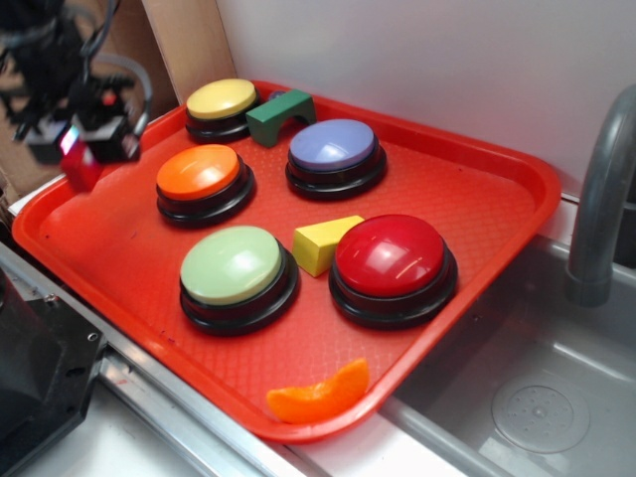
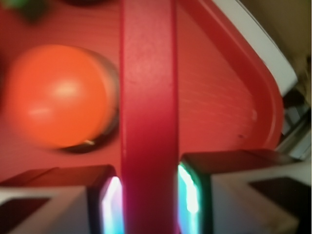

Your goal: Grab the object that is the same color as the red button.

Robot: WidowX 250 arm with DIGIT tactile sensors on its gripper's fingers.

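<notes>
A: Tray contents?

B: The red tray (image 1: 477,199) holds five dome buttons, including the red button (image 1: 391,256) and orange button (image 1: 200,171), plus a yellow wedge (image 1: 324,243), green arch (image 1: 280,115) and orange crescent (image 1: 320,395).

A: Target block?

B: The red block (image 2: 148,122) is pinched between the jaws of the gripper (image 1: 87,144), above the tray's left corner. Only the wrist view shows both pads (image 2: 111,207) pressing its faces.

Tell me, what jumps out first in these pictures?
Five big dome buttons on a red tray, the glossy red button nearest the sink. At the tray's far left corner, the claw holds a small red block above the tray, beside the orange button.
</notes>
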